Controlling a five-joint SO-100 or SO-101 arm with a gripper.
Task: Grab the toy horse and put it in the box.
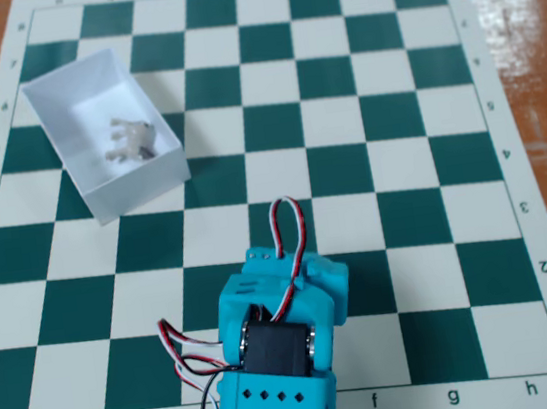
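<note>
The toy horse (131,139), a tiny pale grey-white figurine with darker patches, lies inside the white open-topped box (58,102). The box sits on the chessboard's upper left in the fixed view. The turquoise arm (279,310) is folded at the bottom middle of the board, well away from the box and to its lower right. Its front end faces the board's middle. The gripper's fingers are hidden under the arm's body, and I see nothing held.
The green-and-white chessboard mat (389,159) covers most of a brown wooden table (532,19). Red, white and black cables (187,352) loop off the arm's left side.
</note>
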